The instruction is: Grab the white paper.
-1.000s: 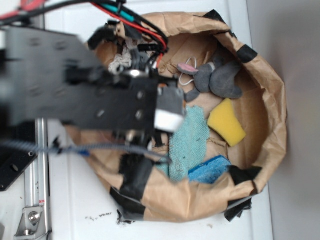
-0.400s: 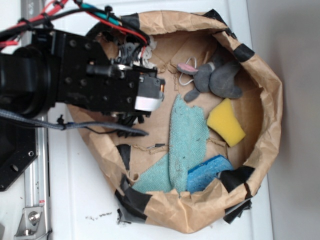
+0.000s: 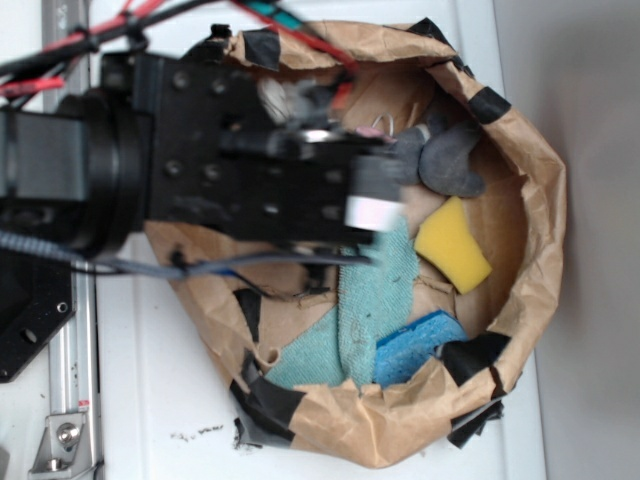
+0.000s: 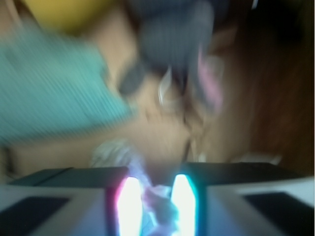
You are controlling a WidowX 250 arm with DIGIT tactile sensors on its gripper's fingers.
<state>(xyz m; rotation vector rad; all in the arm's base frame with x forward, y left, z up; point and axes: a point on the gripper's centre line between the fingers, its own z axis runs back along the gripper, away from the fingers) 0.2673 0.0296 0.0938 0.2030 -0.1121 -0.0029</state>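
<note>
Paper point(image 4: 156, 204) seen in wrist view as a pale crumpled lump between the two fingertips of the gripper point(image 4: 153, 206); jaws narrow, apparently clamped on it, though blur prevents certainty. Gripper over the bag point(image 3: 540, 180) interior, near its upper rim. Judged: grasp made; lift and clearance unconfirmed. Cloth point(image 3: 375, 300), sponge point(image 3: 452, 243) untouched.

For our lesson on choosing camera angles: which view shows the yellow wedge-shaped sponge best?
The exterior view. The yellow wedge-shaped sponge lies there whole and sharp inside the brown paper bag, right of the teal cloth. The wrist view is motion-blurred and shows only a yellow smear at its top edge.
</note>
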